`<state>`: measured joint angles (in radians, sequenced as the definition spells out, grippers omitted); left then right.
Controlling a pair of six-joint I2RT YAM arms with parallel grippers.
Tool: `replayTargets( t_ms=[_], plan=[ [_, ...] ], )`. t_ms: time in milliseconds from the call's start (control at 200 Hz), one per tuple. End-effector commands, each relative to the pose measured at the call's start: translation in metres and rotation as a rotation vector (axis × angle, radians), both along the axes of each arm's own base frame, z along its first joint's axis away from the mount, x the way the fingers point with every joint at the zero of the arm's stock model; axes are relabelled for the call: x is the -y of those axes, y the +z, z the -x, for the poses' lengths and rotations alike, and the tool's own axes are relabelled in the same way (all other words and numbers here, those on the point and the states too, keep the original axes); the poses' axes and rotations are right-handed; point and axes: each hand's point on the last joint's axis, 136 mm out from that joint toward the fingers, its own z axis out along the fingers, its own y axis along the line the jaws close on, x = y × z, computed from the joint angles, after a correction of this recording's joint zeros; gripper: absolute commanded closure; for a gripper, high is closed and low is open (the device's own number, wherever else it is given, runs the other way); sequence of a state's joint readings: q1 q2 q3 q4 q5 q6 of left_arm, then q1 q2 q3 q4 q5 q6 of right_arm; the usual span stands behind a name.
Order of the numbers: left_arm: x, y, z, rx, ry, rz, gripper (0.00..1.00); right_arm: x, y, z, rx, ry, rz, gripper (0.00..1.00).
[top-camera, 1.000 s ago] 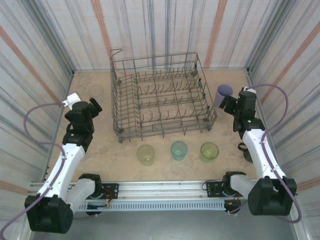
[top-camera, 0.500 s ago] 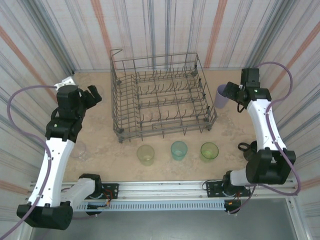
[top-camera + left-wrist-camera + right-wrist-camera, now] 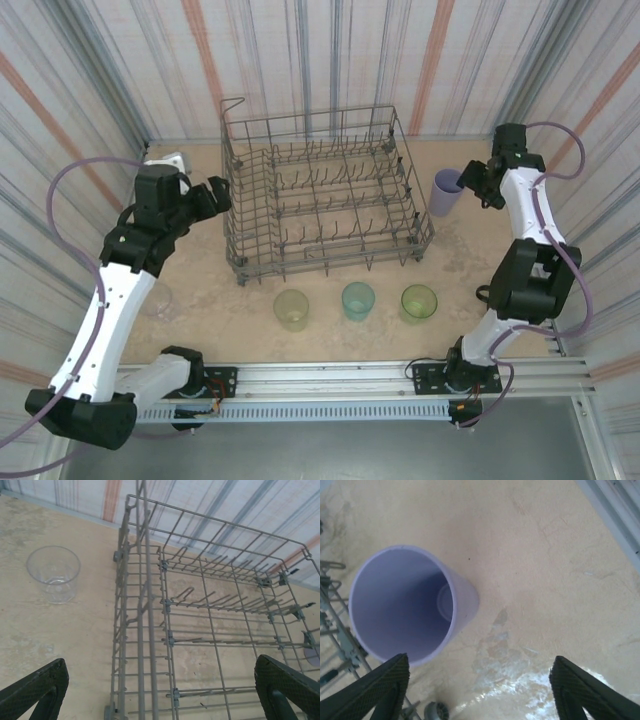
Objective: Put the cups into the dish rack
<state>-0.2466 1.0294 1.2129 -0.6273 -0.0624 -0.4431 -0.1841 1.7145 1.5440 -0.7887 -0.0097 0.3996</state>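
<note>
Right tool (image 3: 477, 182) nearer cup (image 3: 447, 192), contact unclear

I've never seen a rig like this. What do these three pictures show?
Two robot arms stand at the near edge of a table. One picture looks down from above; the other two come from a camera on each wrist, where the left fingers and right fingers show as black corner shapes. On the table stand a wire rack, a lavender cup, a clear cup, and in a row a yellow-green cup, a teal cup and a green cup. Both pairs are open; nothing is held.
</note>
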Motion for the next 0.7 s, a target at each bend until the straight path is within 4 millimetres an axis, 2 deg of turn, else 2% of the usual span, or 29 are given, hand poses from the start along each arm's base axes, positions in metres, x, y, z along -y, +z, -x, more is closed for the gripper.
replayTargets(
  t_ms=[0,75,165,381,501,696],
  plan=[
    [0.011,0.008,0.002,0.011,-0.050,0.010,0.01,0.002,-0.002,-0.012,-0.011,-0.002,-0.033,0.32],
    [0.013,0.009,0.002,0.013,-0.061,0.009,0.01,0.002,-0.005,-0.019,-0.015,0.002,-0.047,0.41],
    [0.014,0.009,0.002,0.015,-0.071,0.007,0.02,-0.001,-0.010,-0.026,-0.023,0.010,-0.067,0.46],
    [0.017,0.012,0.001,0.023,-0.078,0.021,0.01,0.000,-0.023,-0.033,-0.046,0.018,-0.077,0.47],
    [0.021,0.012,0.001,0.021,-0.099,0.030,0.01,-0.006,-0.028,-0.039,-0.042,0.050,-0.104,0.60],
    [0.025,0.007,0.001,0.009,-0.105,0.050,0.01,-0.007,-0.035,-0.047,-0.059,0.058,-0.121,0.63]
  ],
)
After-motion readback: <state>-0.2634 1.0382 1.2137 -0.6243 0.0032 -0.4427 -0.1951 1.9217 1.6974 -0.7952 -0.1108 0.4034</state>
